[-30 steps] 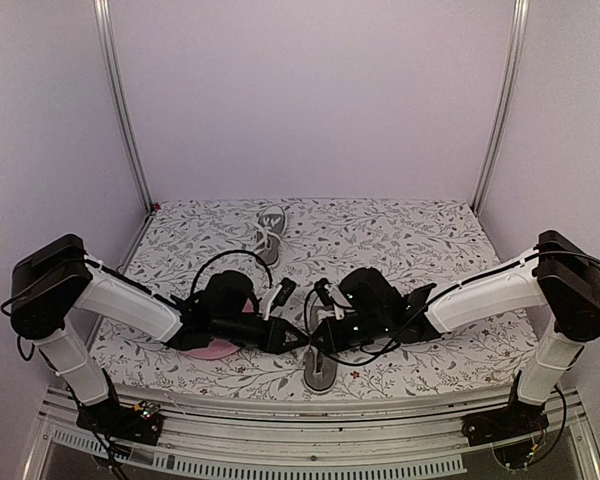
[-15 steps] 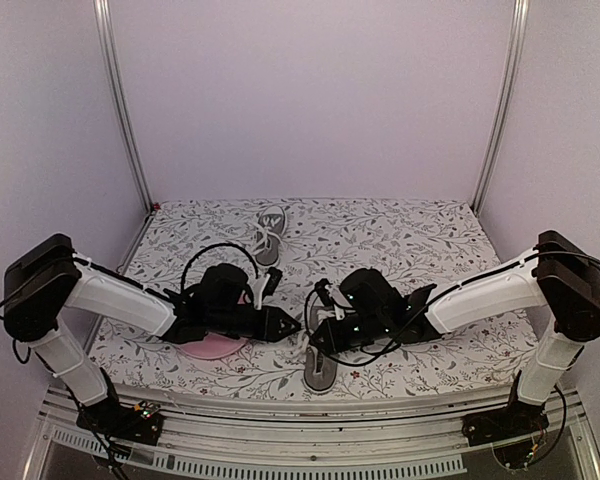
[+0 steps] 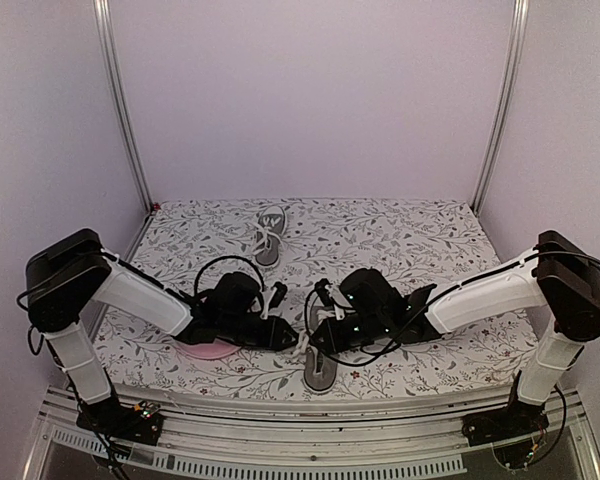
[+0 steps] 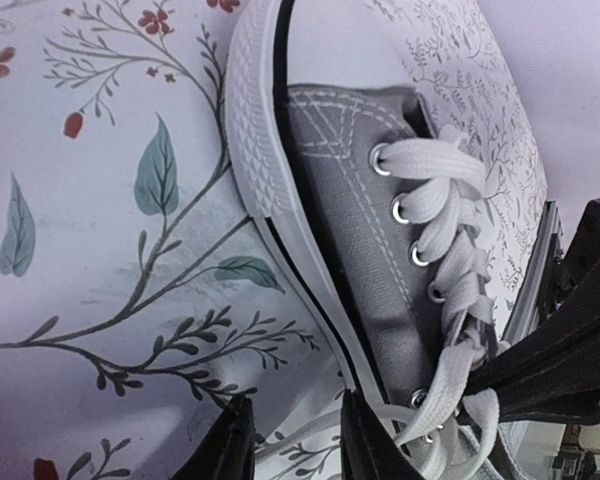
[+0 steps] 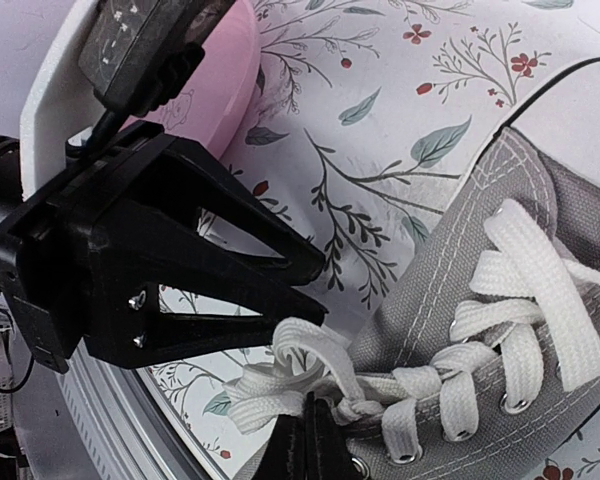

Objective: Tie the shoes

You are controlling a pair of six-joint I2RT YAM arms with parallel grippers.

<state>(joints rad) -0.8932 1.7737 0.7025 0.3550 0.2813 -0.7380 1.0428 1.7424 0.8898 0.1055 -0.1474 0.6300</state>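
Two grey shoes lie on the floral cloth: one (image 3: 269,237) at the back, one (image 3: 320,372) near the front between my grippers. In the left wrist view the near shoe (image 4: 350,230) shows its white toe cap and white laces (image 4: 450,230). My left gripper (image 4: 292,445) is open beside the shoe's side, low over the cloth, with a loose lace strand lying between its fingers. My right gripper (image 5: 305,440) is shut on the white lace (image 5: 270,400) by the knot at the shoe's (image 5: 500,330) top eyelets. The left gripper (image 5: 180,250) faces it closely.
A round pink plate (image 3: 205,348) lies under the left arm's wrist, also seen as the pink plate (image 5: 220,90) behind the left gripper. The table's front edge (image 3: 310,400) runs just below the near shoe. Metal posts stand at the back corners.
The left gripper's jaws have opened; it drew back to the left, then came down close beside the near shoe. The right gripper has stayed shut in place.
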